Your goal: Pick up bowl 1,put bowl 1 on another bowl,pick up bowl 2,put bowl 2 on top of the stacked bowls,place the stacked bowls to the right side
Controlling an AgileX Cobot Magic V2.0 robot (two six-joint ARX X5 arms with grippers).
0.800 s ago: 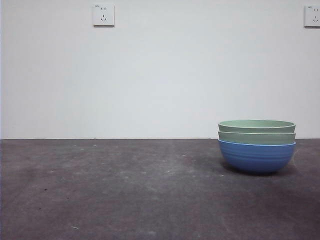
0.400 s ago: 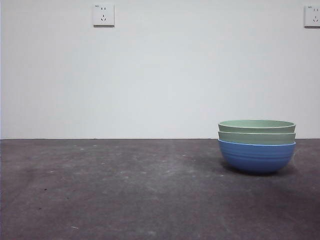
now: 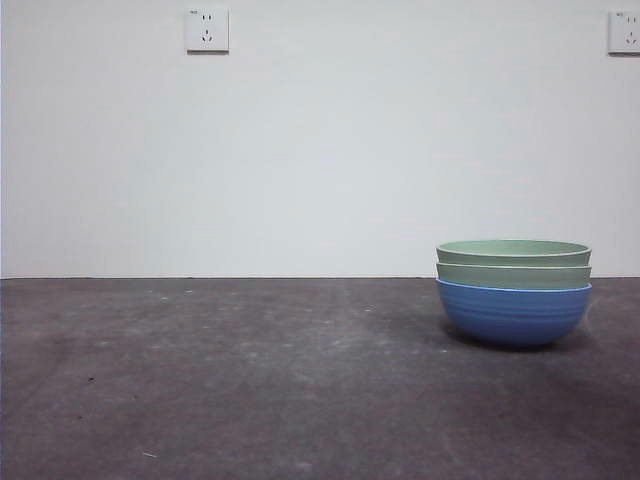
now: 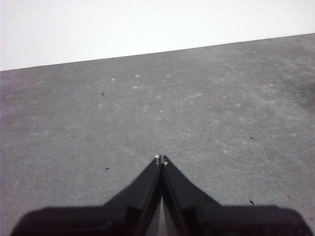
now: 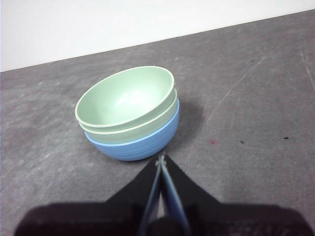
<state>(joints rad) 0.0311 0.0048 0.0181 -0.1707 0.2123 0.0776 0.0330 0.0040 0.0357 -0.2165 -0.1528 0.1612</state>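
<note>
The stacked bowls (image 3: 513,292) sit on the right side of the dark counter (image 3: 250,380): 1 blue bowl (image 3: 513,315) at the bottom with 2 pale green bowls nested in it. The right hand (image 5: 161,160) hangs just beside the stack, jaws pressed together and holding nothing. The left hand (image 4: 161,158) is likewise closed and empty over bare counter.

stacked bowls (image 3: 513,292) on dark table (image 3: 220,380), right side, white wall (image 3: 320,150)
</note>
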